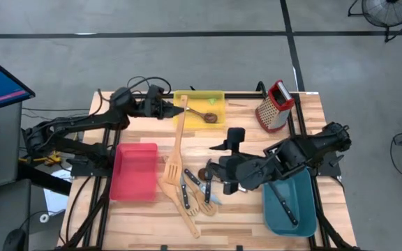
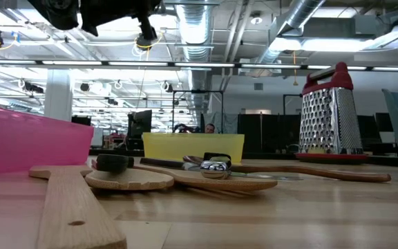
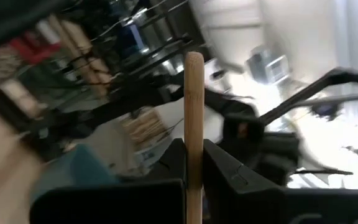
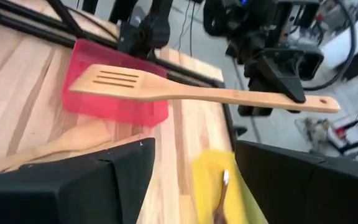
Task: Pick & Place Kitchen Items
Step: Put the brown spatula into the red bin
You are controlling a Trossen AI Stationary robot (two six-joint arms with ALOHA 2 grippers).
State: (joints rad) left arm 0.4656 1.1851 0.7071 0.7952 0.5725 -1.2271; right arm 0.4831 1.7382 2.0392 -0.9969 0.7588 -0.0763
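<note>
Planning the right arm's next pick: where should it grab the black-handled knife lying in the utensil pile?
Take the black-handled knife by its handle, from straight above, fingers across its width. It lies flat on the table; the handle end shows bare, the blade runs toward the crowded spatulas.

Left gripper (image 1: pixel 175 110) at the table's eleven o'clock, arm stretched from nine o'clock, fingers (image 3: pixel 219 163) clamped tight. Right gripper (image 1: pixel 218 178) hangs near centre, jaws spread wide, arm reaching from three o'clock.

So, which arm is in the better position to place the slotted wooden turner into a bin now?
The left arm, I think. The left gripper is already shut on the slotted turner, near its handle end, beside the yellow bin. The right gripper is open and empty, over the loose utensils.
</note>
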